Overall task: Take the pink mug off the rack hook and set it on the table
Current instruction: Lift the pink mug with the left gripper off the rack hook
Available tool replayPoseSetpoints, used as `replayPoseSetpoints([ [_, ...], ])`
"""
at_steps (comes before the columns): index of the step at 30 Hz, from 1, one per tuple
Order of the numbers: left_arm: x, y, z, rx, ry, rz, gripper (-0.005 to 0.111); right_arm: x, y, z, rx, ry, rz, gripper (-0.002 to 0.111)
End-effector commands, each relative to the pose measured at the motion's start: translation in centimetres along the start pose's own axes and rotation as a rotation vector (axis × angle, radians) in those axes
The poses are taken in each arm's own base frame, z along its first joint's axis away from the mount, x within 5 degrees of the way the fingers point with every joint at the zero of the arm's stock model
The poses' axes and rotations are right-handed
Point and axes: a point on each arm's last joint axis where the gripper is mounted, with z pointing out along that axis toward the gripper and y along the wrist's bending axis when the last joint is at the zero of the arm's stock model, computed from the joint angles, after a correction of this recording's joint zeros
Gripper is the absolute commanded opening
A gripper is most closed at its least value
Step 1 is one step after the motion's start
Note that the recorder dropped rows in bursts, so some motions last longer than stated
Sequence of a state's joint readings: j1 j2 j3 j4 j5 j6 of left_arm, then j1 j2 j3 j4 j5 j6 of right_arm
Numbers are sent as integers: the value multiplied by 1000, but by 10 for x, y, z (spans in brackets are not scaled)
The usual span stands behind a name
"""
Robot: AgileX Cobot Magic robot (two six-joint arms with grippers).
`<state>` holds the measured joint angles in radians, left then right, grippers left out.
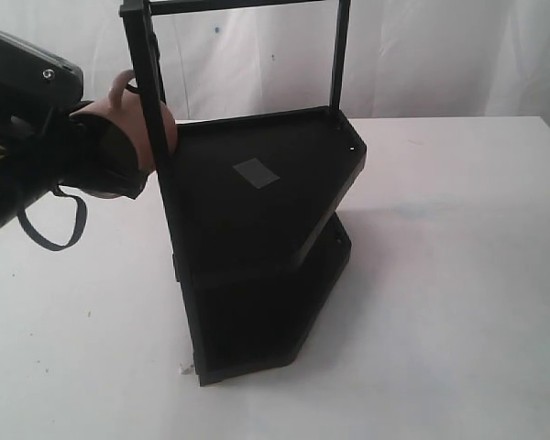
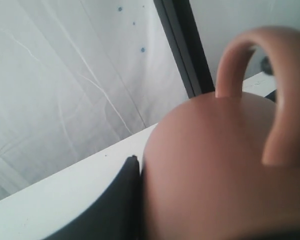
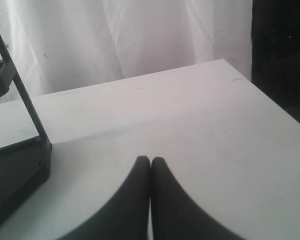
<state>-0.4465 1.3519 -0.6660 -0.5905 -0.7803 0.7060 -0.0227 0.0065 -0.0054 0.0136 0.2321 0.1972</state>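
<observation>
The pink mug (image 1: 156, 128) hangs tilted against the left post of the black rack (image 1: 257, 220), high above the table (image 1: 458, 275). Its loop handle (image 1: 121, 87) sits around the rack hook (image 1: 132, 89). My left gripper (image 1: 128, 156) is shut on the mug's body from the left. In the left wrist view the mug (image 2: 215, 170) fills the right half of the frame, one black finger (image 2: 121, 205) presses its side, and the other finger is hidden. A dark bit of hook (image 2: 266, 64) shows inside the handle (image 2: 285, 90). My right gripper (image 3: 150, 161) is shut and empty, well above the table (image 3: 215, 130).
The rack has two dark shelves, with a grey patch (image 1: 254, 171) on the upper one. Its corner (image 3: 15, 170) lies well to the left of my right gripper. A white curtain (image 1: 422, 55) hangs behind the table. The table's edge (image 3: 270, 100) drops off near the right gripper.
</observation>
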Motion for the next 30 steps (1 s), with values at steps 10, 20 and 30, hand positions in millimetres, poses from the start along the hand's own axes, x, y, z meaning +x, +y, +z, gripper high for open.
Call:
replayPoseSetpoints([
  [10,-10,8,-5,-64,-51,1,0,0,-1,0,4,-15,-3,0],
  [20,-12,12,-6,-102,-76,43,0,0,-1,0,5,-13,-5,0],
  [30,-17,20,-11,-158,-82,64,0,0,-1,0,5,-15,-5,0],
])
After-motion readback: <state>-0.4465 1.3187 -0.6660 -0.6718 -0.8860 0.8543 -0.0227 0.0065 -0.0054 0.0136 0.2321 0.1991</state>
